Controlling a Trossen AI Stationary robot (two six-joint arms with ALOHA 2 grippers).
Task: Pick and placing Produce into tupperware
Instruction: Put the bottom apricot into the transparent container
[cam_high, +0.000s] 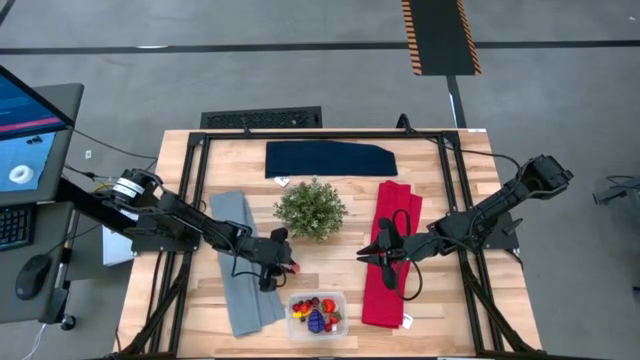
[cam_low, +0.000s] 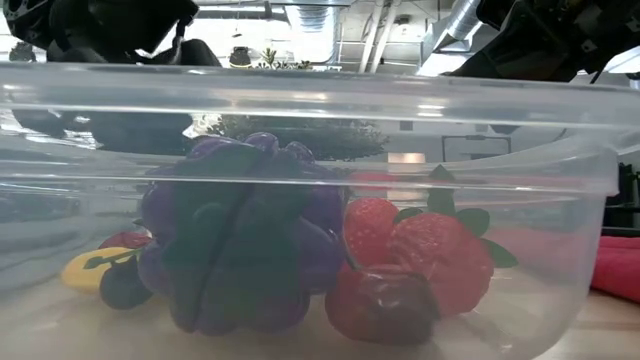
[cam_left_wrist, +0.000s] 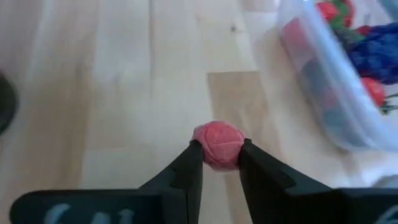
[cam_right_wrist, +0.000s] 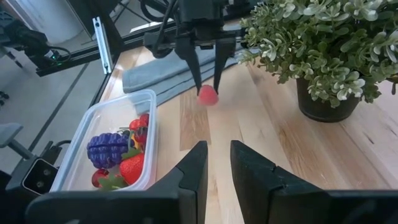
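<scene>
A small red berry (cam_left_wrist: 216, 140) sits between the fingertips of my left gripper (cam_left_wrist: 219, 152) just above the wooden table, just behind the clear tupperware's back left corner. The berry also shows in the right wrist view (cam_right_wrist: 208, 94), below the left arm's fingers. The tupperware (cam_right_wrist: 81, 146) holds a purple grape cluster (cam_low: 240, 230), strawberries (cam_low: 420, 255), a yellow piece (cam_low: 85, 270) and small dark berries. My right gripper (cam_right_wrist: 217, 149) hovers slightly open and empty over the wood near the red cloth (cam_high: 392, 255). My left gripper pinches the red berry by its two opposite sides (cam_left_wrist: 202, 143) between its two fingertips (cam_left_wrist: 186, 168). The fingers slant down from the table's left. The berry is held a little above the tabletop, clear of the wood.
A bushy green potted plant (cam_high: 312, 208) stands mid-table, just beyond both grippers. A folded grey cloth (cam_high: 240, 262) lies under the left arm and a navy cloth (cam_high: 330, 158) at the far edge. Bare wood shows between the plant and the tupperware.
</scene>
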